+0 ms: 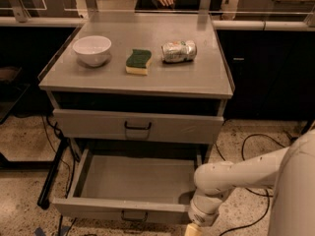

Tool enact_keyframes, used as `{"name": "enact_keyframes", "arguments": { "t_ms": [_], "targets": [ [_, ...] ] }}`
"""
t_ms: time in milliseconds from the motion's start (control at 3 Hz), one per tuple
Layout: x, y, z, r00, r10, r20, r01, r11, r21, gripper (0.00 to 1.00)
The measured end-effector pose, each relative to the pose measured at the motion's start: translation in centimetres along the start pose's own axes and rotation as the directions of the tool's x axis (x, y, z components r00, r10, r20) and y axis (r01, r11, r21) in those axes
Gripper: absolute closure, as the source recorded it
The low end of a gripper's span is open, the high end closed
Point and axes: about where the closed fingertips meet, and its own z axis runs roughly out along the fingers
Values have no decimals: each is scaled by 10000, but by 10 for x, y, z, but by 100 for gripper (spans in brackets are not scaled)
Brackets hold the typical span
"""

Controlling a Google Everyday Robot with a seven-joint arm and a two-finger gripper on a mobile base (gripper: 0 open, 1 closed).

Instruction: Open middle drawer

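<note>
Two grey drawer fronts show under the cabinet top (147, 85), and the lower one belongs to the middle drawer (98, 209). It stands drawn well out toward the bottom of the frame, left of centre. Its bare grey floor is open to view and its small black handle (134, 215) sits at the middle of the front. Above it the upper drawer (88, 124) is closed flush, with its own black handle (138, 127) at centre.

My gripper (194, 228) hangs at the bottom edge of the frame, in front of the open drawer's front right corner. Only a pale tip of it shows, so I cannot tell whether it is wide, narrow or holding anything. The white arm (236, 173) reaches in from the lower right and bends down to it.

On the cabinet top, from left to right, I see a white bowl (92, 49), a green and yellow sponge (138, 62) and a crushed can (178, 51) lying on its side. The three are apart from one another. Black cables (251, 146) trail over the speckled floor at the right.
</note>
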Motion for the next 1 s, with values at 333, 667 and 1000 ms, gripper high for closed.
{"name": "enact_keyframes", "arguments": {
  "t_ms": [333, 667, 1000],
  "targets": [
    [0, 0, -1, 10000, 0, 0, 0, 10000, 0, 0],
    [15, 24, -6, 9992, 368, 173, -366, 9993, -97, 0],
    [15, 24, -6, 9992, 368, 173, -366, 9993, -97, 0]
  ]
}}
